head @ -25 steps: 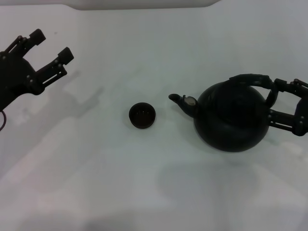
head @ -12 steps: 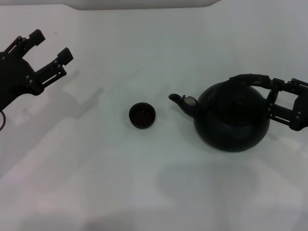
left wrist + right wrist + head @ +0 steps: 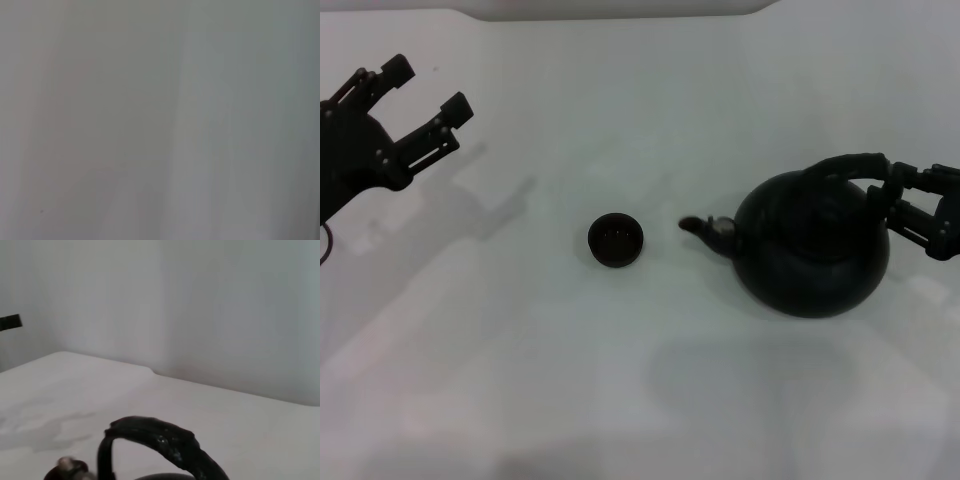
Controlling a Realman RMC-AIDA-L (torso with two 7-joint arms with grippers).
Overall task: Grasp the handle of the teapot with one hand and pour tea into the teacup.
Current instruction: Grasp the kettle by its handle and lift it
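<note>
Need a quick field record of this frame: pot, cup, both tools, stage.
teapot: right of centre on the table, spout toward the cup
handle: arched over the pot, its right end between the right tool's fingers
teacup: centre, upright, apart from the spout
right tool: at the handle's right end, closing on it
left tool: far left, open, idle
stage: handle being gripped, no pour yet

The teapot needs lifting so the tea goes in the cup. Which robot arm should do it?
The right one. The right end effector is at the handle of the teapot. The left end effector hangs open far beyond the teacup.
</note>
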